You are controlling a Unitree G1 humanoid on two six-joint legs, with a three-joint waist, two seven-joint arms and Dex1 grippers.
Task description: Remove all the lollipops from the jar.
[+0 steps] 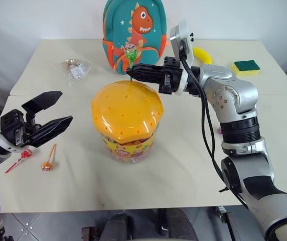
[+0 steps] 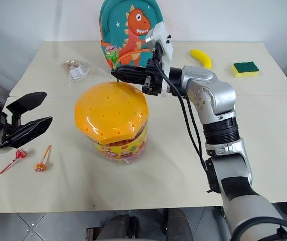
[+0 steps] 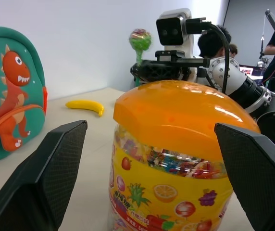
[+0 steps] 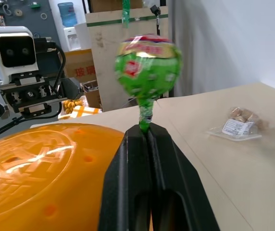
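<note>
We've got the right gripper (image 1: 131, 72) pinching the green lollipop (image 4: 148, 66) by its stick above the jar (image 1: 127, 120) lid, left gripper (image 1: 53, 111) spread wide beside the jar, probably ready to steady it

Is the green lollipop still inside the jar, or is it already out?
Out. The right hand is shut on the green lollipop by its stick, holding it upright above the jar.

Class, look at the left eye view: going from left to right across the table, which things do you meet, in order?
Red lollipop → orange lollipop → jar → banana → sponge.
</note>
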